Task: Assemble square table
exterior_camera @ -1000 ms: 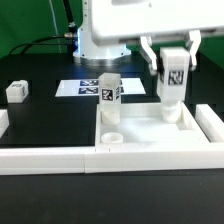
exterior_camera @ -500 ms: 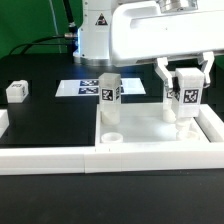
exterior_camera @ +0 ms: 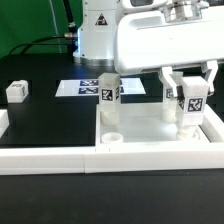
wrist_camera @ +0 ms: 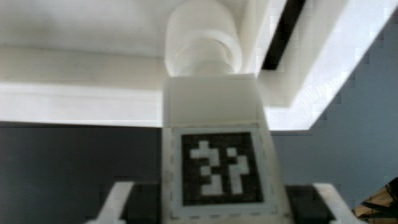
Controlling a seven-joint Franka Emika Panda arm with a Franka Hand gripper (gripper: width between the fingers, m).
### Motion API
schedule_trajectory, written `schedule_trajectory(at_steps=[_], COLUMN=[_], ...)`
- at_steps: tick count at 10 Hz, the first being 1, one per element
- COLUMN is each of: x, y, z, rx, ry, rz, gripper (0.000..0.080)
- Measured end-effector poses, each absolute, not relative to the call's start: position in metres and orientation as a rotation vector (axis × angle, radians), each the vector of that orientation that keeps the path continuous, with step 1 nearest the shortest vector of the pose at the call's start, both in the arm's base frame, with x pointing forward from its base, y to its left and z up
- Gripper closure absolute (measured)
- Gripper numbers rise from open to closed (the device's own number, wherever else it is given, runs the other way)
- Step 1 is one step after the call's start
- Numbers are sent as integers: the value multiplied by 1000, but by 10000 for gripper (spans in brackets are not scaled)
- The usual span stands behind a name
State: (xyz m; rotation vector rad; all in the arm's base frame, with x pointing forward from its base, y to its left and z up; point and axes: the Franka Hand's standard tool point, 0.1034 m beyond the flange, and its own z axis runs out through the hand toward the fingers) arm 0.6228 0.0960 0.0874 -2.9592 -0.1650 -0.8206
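White leg clamped in tool; tip/socket contact w/ tabletop unclear.

A: Where does the exterior view sit?
B: Low, off the arm, looking across the black worktop toward the robot base, at middling range.
A: And the wrist view?
B: Looks down along the hand, very close on the tagged leg. Both views share that leg and the square top under it.
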Motion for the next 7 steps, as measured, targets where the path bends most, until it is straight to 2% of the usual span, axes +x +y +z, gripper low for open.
schedule_trajectory(at_steps=[4,7], x=[622,622], y=[94,94], z=[75,75], rx=[-2964,-2963], ry=[-160,-160], rz=[-816,-823], gripper=[507,495])
